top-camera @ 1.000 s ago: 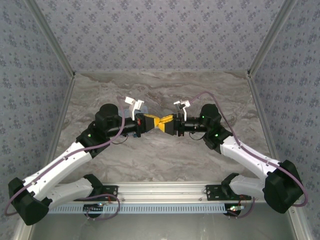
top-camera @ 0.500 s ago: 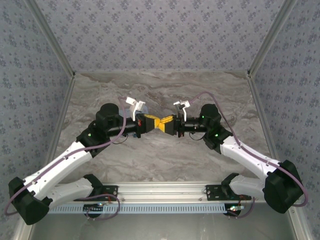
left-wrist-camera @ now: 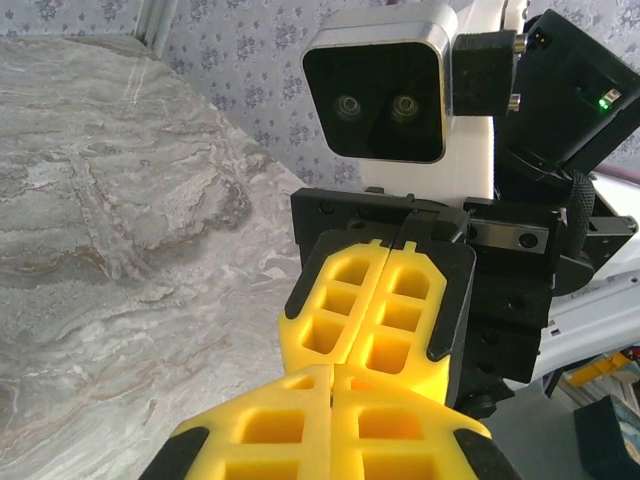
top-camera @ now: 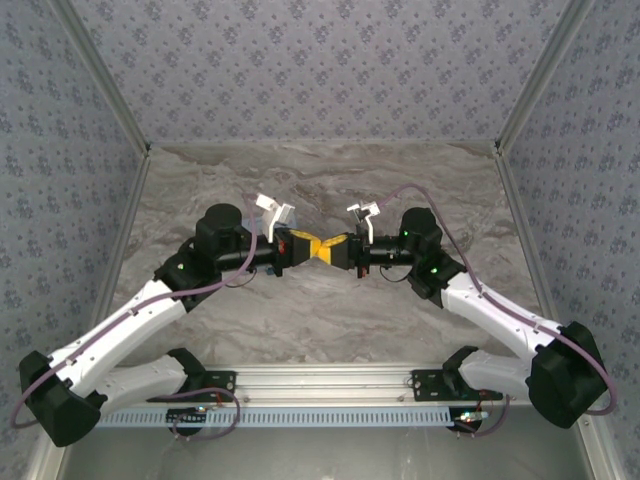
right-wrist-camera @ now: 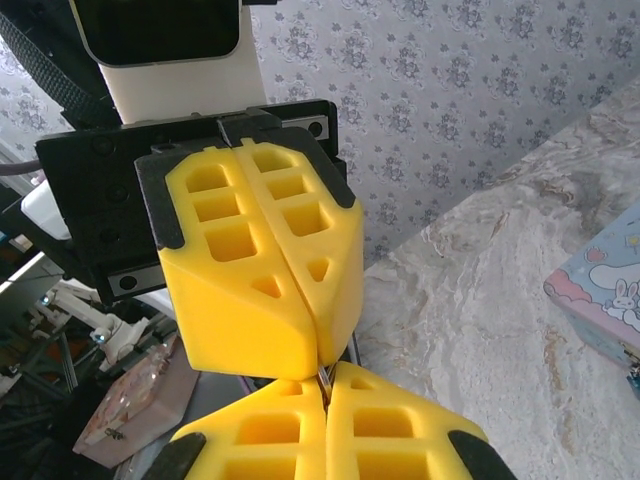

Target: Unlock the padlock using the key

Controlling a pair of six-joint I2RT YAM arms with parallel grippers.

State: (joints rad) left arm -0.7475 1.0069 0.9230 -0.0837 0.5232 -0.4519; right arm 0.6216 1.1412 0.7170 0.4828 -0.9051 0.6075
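**Inspector:** Status of the left gripper?

**Assessor:** Closed. In the overhead view it sits just left of frame centre, above the marbled table, and points right. The right wrist view shows its yellow fingers pressed flat together along the whole seam, in the middle of the frame.

**Inspector:** The right gripper?

**Assessor:** Closed as well. Overhead it sits just right of centre and points left, tip to tip with the left one. In the left wrist view its two yellow fingers meet flush at centre frame, directly below its wrist camera.

**Inspector:** Location of the key?

**Assessor:** It is a thin metal sliver at lower centre of the right wrist view, exactly where the two sets of fingertips meet. It lies in line with both seams. I cannot tell which pair clamps it.

**Inspector:** Anything else on the table?

**Assessor:** A pastel-blue cartoon-printed tin lies on the marble at the right edge of the right wrist view, well apart from the fingertips.
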